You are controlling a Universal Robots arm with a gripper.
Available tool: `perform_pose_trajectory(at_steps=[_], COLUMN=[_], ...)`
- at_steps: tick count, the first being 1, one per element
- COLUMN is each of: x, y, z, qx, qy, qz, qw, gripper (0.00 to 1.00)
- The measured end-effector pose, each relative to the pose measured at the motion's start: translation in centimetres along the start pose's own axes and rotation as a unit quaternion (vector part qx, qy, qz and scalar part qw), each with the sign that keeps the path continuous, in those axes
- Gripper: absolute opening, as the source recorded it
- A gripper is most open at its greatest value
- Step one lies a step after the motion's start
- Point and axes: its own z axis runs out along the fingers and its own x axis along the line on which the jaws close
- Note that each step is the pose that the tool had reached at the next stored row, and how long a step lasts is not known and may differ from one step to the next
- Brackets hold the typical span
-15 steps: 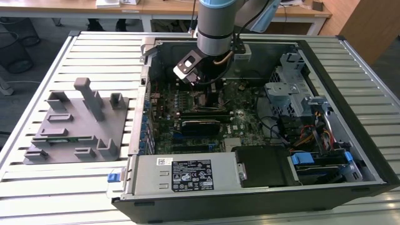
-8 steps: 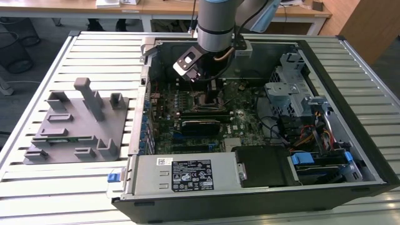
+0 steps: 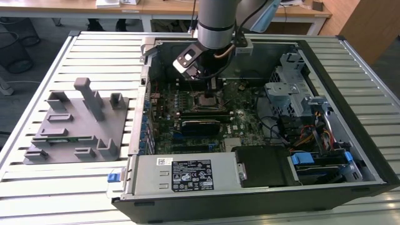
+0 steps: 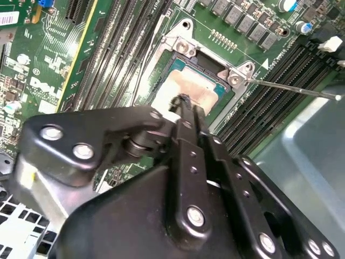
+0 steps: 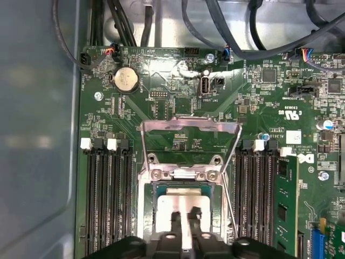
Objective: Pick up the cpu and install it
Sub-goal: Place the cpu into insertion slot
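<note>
Left of and behind the computer case (image 3: 250,199), a black wire basket (image 3: 14,49) stands on the room's floor. Light wooden desks (image 3: 168,6) run behind the case. The case lies open on a white slatted table (image 3: 37,192), with a grey plastic tray (image 3: 75,126) just left of it on the same slats. Inside the case, the green motherboard (image 5: 161,102) is exposed. The cpu (image 5: 167,208) sits flat in its socket, whose metal retaining frame (image 5: 188,125) is raised. The gripper (image 5: 184,216) is directly over the cpu's metal top, fingers drawn nearly together and clasping nothing. At the case's right wall stands a silver drive cage (image 3: 293,91).
</note>
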Motion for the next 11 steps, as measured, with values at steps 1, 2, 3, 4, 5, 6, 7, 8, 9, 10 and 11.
perform_pose_trajectory(at_steps=[1, 2, 3, 4, 5, 6, 7, 8, 9, 10, 11], x=[0.0, 0.0, 0.0, 0.0, 0.0, 0.0, 0.0, 0.0, 0.0, 0.0, 0.0], y=[0.0, 0.0, 0.0, 0.0, 0.0, 0.0, 0.01, 0.01, 0.01, 0.01, 0.01], z=[-0.09, -0.18, -0.25, -0.3, -0.35, -0.39, -0.41, -0.45, -0.5, -0.54, -0.56], qx=[0.0, 0.0, 0.0001, 0.0001, 0.0001, 0.0001, 0.0001, 0.0001, 0.0002, 0.0001, 0.0001], qy=[0.0, 0.0, 0.0, 0.0, 0.0, 0.0, 0.0001, 0.0, 0.0, 0.0, 0.0001], qz=[0.0, 0.0, 0.0, 0.0, 0.0, 0.0, 0.0, 0.0, 0.0, 0.0, 0.0], qw=[1.0, 1.0, 1.0, 1.0, 1.0, 1.0, 1.0, 1.0, 1.0, 1.0, 1.0], gripper=[0.11, 0.11, 0.11, 0.11, 0.11, 0.11, 0.11, 0.11, 0.11, 0.11, 0.11])
